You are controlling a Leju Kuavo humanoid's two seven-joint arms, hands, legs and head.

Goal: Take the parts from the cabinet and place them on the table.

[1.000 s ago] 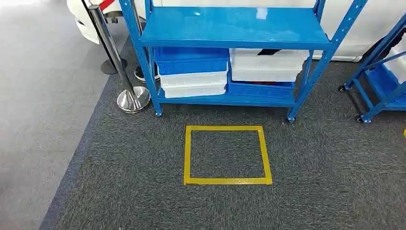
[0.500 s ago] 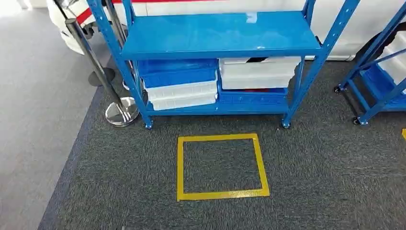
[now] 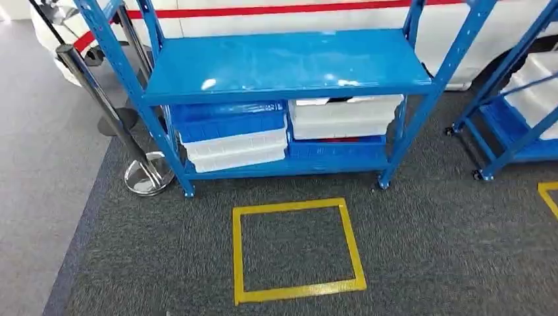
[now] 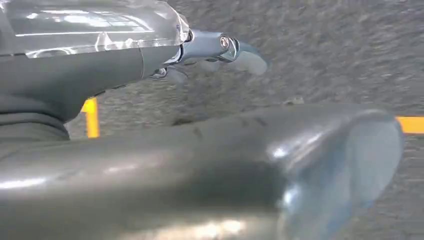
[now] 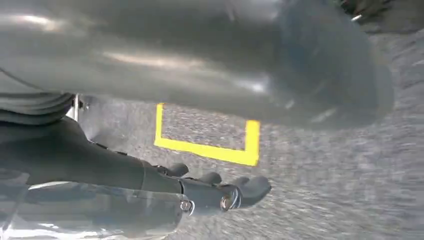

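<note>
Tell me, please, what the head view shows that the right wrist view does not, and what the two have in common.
Head view alone: the blue shelving rack with stacked blue and white bins on its lowest shelf, a chrome stanchion to its left, a second blue rack at the right, and a white vehicle body with a red stripe behind. Right wrist view alone: the right hand, its fingers extended and holding nothing, hanging over the floor. Both: the dark grey carpet and yellow floor tape; whether it is the same taped square, I cannot tell.
</note>
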